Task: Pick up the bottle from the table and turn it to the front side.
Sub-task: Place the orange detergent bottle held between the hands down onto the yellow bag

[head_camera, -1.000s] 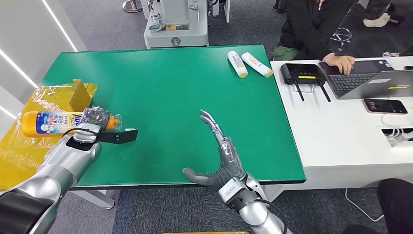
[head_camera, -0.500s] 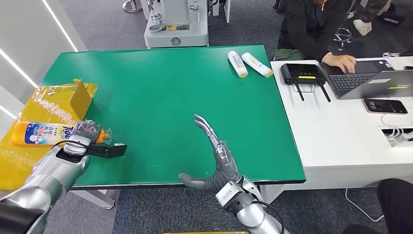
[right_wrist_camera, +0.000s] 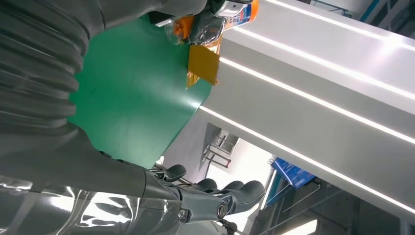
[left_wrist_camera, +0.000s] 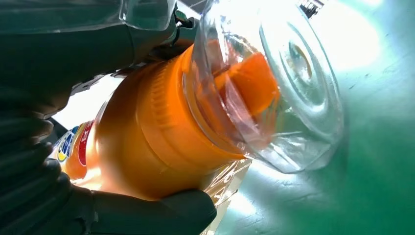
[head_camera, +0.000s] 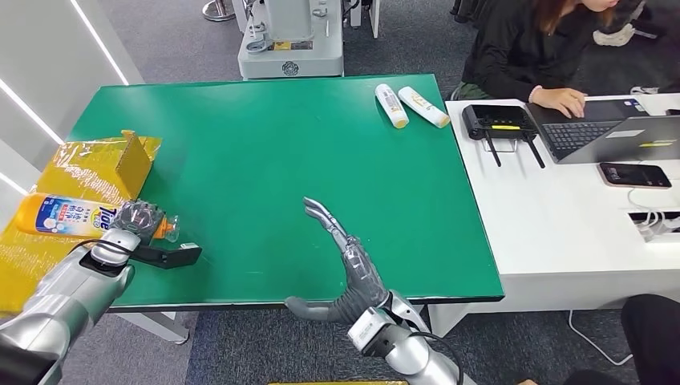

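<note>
My left hand (head_camera: pixel 136 218) grips an orange bottle (head_camera: pixel 68 215) with a blue and white label near its neck, holding it on its side over the table's left front corner. The left wrist view shows dark fingers (left_wrist_camera: pixel 98 210) wrapped round the orange bottle (left_wrist_camera: pixel 147 147), whose orange cap sits under a clear cover (left_wrist_camera: pixel 288 83). My right hand (head_camera: pixel 349 269) is open above the front edge of the green table (head_camera: pixel 265 136), fingers stretched forward, holding nothing. The right wrist view shows its fingers (right_wrist_camera: pixel 230 188) spread, with the bottle (right_wrist_camera: pixel 222 12) far off.
A yellow cardboard box (head_camera: pixel 88 172) wrapped in film sits on the table's left front part. Two white bottles (head_camera: pixel 409 104) lie at the far right corner. A white desk (head_camera: pixel 561 216) on the right carries a router, a laptop and a phone; a person sits behind it.
My left hand has carried the bottle leftward and toward me, over the table's left front corner. My right hand has drifted left and back toward the front edge.
</note>
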`<state>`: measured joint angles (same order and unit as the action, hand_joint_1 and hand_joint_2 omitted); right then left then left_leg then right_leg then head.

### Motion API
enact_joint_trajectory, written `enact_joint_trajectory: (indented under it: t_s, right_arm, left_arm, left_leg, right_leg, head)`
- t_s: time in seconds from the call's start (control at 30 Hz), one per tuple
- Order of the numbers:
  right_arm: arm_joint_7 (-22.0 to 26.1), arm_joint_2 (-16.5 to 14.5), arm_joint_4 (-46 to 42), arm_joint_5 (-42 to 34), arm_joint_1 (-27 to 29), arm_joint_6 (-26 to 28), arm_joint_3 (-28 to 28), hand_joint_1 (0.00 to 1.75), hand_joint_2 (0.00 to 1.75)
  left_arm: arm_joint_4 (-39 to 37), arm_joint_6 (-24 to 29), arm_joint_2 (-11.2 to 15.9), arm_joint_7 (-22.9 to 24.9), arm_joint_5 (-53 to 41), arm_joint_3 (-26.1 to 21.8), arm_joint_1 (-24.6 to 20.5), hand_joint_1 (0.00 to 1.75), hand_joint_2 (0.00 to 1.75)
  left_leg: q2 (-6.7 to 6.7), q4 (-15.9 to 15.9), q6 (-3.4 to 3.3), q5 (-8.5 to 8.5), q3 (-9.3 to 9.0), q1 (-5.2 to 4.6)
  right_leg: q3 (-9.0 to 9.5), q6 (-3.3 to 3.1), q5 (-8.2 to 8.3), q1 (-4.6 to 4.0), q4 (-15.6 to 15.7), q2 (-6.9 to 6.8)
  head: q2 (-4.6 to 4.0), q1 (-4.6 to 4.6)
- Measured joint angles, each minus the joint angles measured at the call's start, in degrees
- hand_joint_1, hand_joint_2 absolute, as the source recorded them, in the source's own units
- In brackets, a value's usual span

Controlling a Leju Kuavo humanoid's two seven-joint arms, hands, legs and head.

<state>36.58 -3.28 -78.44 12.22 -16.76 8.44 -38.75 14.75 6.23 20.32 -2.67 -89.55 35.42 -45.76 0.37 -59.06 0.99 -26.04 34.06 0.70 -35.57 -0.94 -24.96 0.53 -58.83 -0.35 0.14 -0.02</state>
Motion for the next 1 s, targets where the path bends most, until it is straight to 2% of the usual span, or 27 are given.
enact_joint_trajectory:
  t_s: [0.37, 0.5, 1.0]
  right_arm:
    - [-0.12, 0.7, 0.0, -0.4, -0.35, 0.02, -0.91, 0.0, 1.75]
    - [-0.16, 0.84, 0.0, -0.68, -0.52, -0.03, -0.97, 0.0, 1.75]
    - [0.58, 1.49, 2.31, -1.8, -1.92, -1.14, -1.11, 0.0, 1.75]
  left_arm:
    - [0.0, 1.32, 0.39, -1.59, -0.04, 1.22, -0.01, 1.75, 1.75]
    - [0.0, 1.55, 0.47, -1.66, -0.08, 1.57, 0.01, 0.0, 1.75]
    - [0.0, 4.6, 0.36, -0.58, 0.9, 2.13, 0.81, 0.0, 1.75]
  left_leg:
    - [-0.01, 0.0, 0.03, 0.02, -0.01, 0.0]
    - [-0.01, 0.0, 0.03, 0.02, -0.01, 0.0]
    - [0.0, 0.0, 0.04, 0.02, -0.02, 0.0]
  right_leg:
    - [0.01, 0.0, 0.0, 0.0, 0.0, -0.01]
    - [0.01, 0.0, 0.0, 0.0, 0.0, 0.0]
    - [0.01, 0.0, 0.01, 0.0, 0.0, 0.0]
  head:
    - [0.0, 0.0]
    - [0.0, 0.0]
    - [0.0, 0.0]
